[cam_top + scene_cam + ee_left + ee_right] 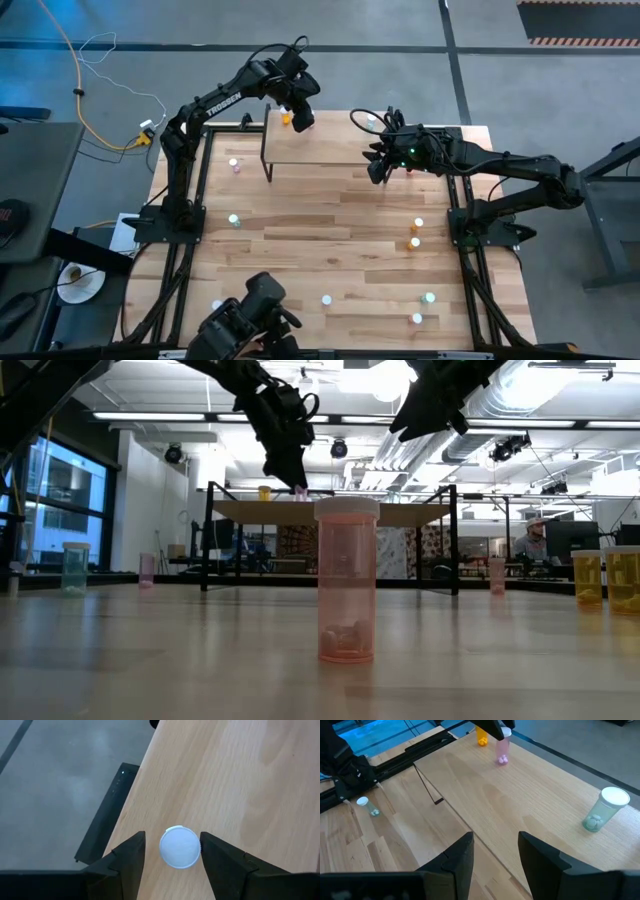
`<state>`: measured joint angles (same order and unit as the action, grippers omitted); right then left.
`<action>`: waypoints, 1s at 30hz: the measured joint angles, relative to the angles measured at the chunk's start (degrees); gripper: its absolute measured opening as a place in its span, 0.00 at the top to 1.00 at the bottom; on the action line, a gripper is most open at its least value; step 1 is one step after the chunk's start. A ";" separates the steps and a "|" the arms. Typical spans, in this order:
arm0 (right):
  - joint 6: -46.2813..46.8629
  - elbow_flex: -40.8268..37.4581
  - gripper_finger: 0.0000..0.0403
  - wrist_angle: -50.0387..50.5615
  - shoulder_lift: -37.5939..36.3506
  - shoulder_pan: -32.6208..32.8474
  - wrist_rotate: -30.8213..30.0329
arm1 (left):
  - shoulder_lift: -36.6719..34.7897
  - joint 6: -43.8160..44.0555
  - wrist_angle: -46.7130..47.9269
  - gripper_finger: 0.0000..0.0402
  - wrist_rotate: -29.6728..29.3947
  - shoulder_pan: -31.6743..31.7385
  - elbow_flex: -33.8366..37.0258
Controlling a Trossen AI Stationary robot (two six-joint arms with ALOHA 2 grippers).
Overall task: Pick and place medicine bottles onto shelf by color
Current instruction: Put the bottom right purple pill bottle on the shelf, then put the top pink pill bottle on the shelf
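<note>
The whole table [340,250] is seen from directly above in the high view, with the shelf [330,140] near its far edge. In the low view, the scene is taken from table-top level, facing the shelf [330,512] across the wood, and a pink bottle [346,580] stands very close to the lens. The left wrist view is aimed straight down at close range onto the shelf [240,780], a white cap [180,847] being framed between the fingers. The right wrist view is angled obliquely down over the shelf [520,795] from slightly farther off. The shelf is shared by all four views.
</note>
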<state>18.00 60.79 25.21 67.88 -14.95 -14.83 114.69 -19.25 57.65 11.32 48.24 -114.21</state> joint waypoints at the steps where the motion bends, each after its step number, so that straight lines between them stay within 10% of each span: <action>1: 0.00 -0.01 0.64 0.00 0.00 -0.01 0.00 | 0.00 -0.03 0.00 0.55 0.02 0.00 0.00; 30: 0.00 0.00 0.64 0.04 0.00 -0.01 0.00 | -0.17 -1.97 0.12 0.55 0.21 -0.85 -0.21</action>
<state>18.00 60.78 25.26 67.88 -14.96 -14.83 114.52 -21.21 57.76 11.53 47.40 -114.42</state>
